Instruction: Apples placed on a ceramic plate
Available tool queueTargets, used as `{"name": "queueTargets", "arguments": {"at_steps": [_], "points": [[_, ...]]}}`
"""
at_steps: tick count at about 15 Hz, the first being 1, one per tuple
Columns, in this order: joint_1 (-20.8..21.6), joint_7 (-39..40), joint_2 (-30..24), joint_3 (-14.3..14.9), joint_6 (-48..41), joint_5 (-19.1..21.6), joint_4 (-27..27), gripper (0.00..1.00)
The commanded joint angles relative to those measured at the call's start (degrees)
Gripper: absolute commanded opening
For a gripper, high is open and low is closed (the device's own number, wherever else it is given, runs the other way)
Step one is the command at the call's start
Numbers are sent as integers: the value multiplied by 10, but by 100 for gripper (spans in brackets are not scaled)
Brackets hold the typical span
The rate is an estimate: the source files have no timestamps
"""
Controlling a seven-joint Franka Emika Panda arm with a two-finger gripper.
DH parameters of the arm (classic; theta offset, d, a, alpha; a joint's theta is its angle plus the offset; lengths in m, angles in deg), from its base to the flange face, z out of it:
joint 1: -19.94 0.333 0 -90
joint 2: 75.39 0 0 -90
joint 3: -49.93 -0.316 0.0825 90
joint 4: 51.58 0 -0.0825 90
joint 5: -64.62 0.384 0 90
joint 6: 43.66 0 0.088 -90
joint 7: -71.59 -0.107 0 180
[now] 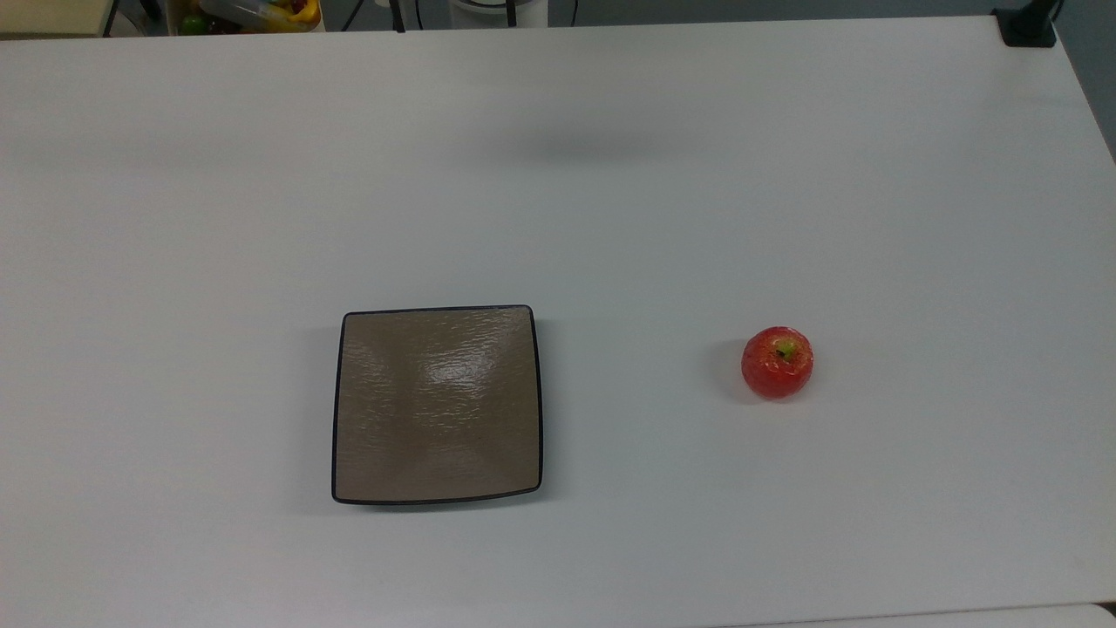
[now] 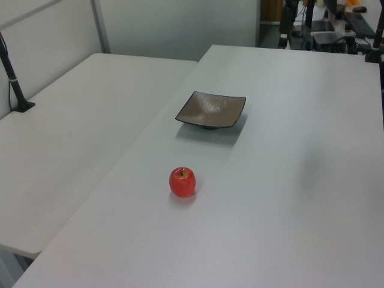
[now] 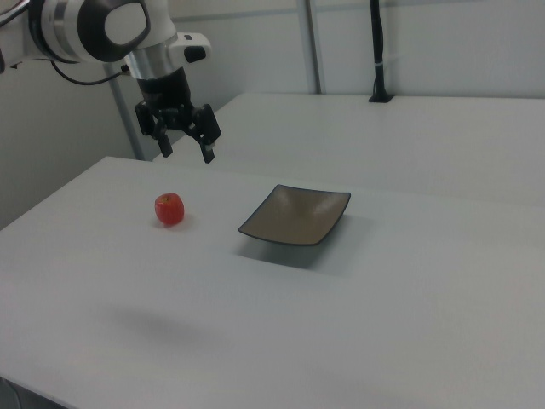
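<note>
White tabletop [image 1: 610,201] runs edge to edge in the top view, with a black clamp base [image 1: 1027,26] at its far right corner and a clutter of coloured items [image 1: 253,13] past the far edge on the top view's left. The ceramic plate [image 1: 436,404], square and taupe-brown with a thin black rim, sits flat toward the near side, left of centre. The apple [image 1: 777,362] stands on the bare table well to the top view's right of the plate, stem up, with a yellow-green patch around the stem.

From the left view, the same table meets a second white table [image 2: 66,150] along a seam. The apple [image 2: 182,182] is nearer the camera, and the plate [image 2: 211,110] lies farther back, well apart from it. A black pole [image 2: 13,78] is clamped to the second table at the left view's left, and dark equipment [image 2: 327,30] stands beyond the far end.

The right view shows the arm [image 3: 94,30] reaching in from the upper left, its gripper [image 3: 186,152] hanging in the air above the table with the two fingers [image 3: 207,145] spread wide and nothing between them. The apple [image 3: 169,209] sits on the table below the gripper, clear of it. The plate [image 3: 296,215] rests to the right view's right of the apple, with a black pole [image 3: 378,51] rising from the far table behind it.
</note>
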Motion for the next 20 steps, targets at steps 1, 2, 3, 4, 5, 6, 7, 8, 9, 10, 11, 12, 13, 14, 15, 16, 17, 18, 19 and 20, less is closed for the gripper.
{"name": "queueTargets", "arguments": {"at_steps": [1,2,3,4,5,6,7,8,9,10,11,12,13,14,15,16,17,18,19,20], "points": [[-2,13,-3,-2,1,-7,-1,100],[-2,12,-3,-1,1,-7,-1,100],[-3,12,-3,-2,0,-7,-1,100],[-3,12,-3,-2,0,-7,-1,100],[-2,11,-4,-2,0,-7,-1,100],[-2,10,-4,-2,0,-7,-1,100],[-2,10,-5,-2,0,-7,-1,100],[-3,10,-5,-1,-1,-6,-1,100],[-3,9,-6,-1,-1,-6,-1,100],[-5,6,-11,-2,0,-1,-1,100],[-6,7,-12,-1,0,-1,-1,100],[-5,8,-12,0,-1,-1,-1,100],[-6,13,-13,0,-5,-1,-1,100],[-6,14,-17,1,-5,-1,0,100],[-7,14,-17,1,-5,-1,-1,100],[-7,14,-17,1,-5,-1,-1,100],[-6,15,-16,1,-4,0,-1,100],[-6,16,-16,0,-1,3,-1,100],[-6,24,-14,0,0,3,-1,100],[-7,40,-12,0,2,8,-1,100]]}}
